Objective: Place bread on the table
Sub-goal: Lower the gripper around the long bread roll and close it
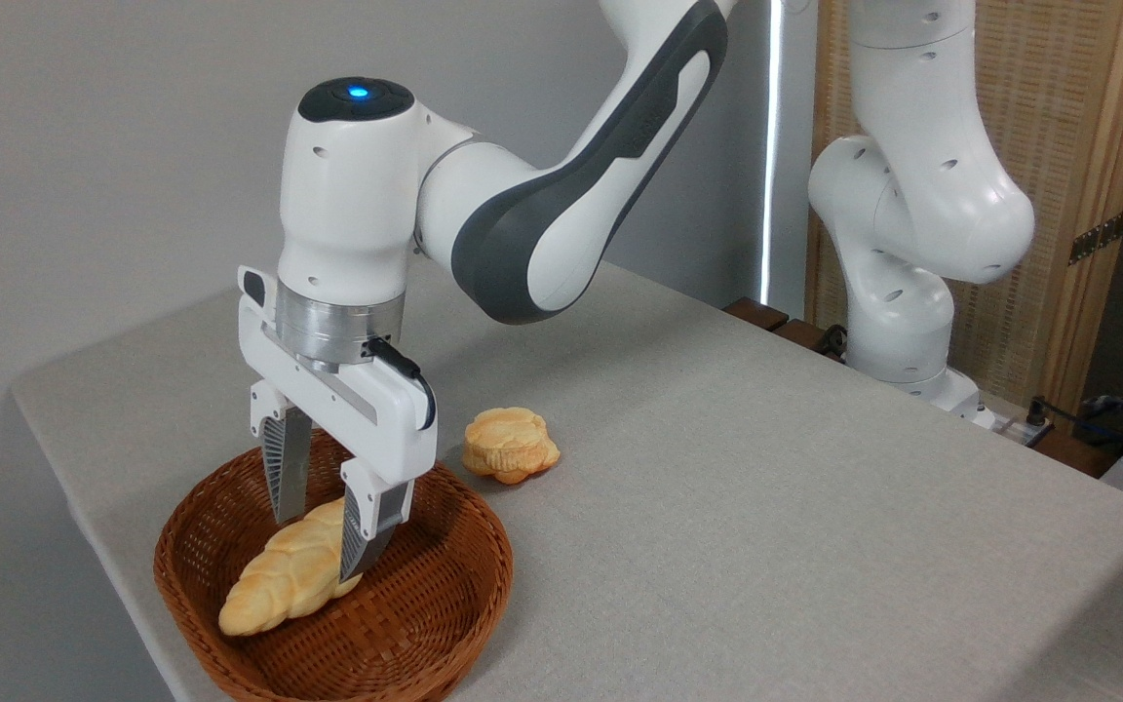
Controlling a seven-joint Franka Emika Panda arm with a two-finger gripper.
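The bread (274, 585), a long braided golden loaf, lies in the brown wicker basket (430, 624) at the table's front left, its upper end tilted toward the back. My gripper (316, 548) is lowered into the basket, open, with one finger on each side of the loaf's upper end. Both fingers reach down to the loaf's level, and the near finger hides part of it. The grey cloth table (766, 507) stretches away to the right.
A small round scalloped bun (510, 446) sits on the cloth just behind and right of the basket. The arm's white base (898, 331) stands at the table's back right edge. The table's left and front edges run close to the basket.
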